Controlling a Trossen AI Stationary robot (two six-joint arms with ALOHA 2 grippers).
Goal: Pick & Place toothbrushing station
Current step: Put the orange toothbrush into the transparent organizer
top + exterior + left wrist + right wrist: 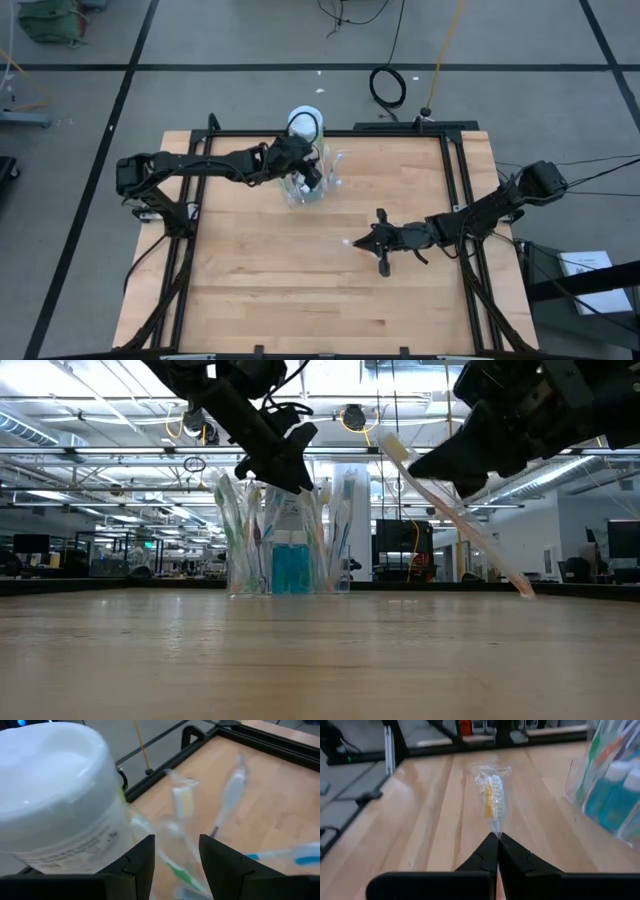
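Note:
The toothbrushing station (pixel 285 545), a clear plastic holder, stands upright on the table at the far middle (pixel 318 190). Several wrapped toothbrushes and two blue bottles stand in it. Just behind it stands a white-topped canister (pixel 305 123) (pixel 55 795). My left gripper (pixel 312 180) (pixel 177 865) hovers open just above the holder's toothbrush tops (pixel 288 465); I see wrapped toothbrushes through the gap between its fingers. My right gripper (pixel 362 241) (pixel 497 840) is right of the table's middle, above the board, shut on a clear-wrapped toothbrush (pixel 460 520) with yellow bristles (pixel 491 800). My right gripper pinches the wrapped toothbrush between its two fingertips, on the wrapper just behind the bristle head (pixel 496 831). The fingers come nearly level from the table's right. The head (pixel 392 442) sticks up past the fingers. The handle slants down to its free end (pixel 522 588), clear of the table.
A black metal frame (pixel 455 190) borders the wooden table on the left, right and far sides. Bare board (pixel 300 290) lies across the near half. Cables (pixel 388 85) lie on the floor beyond the far edge.

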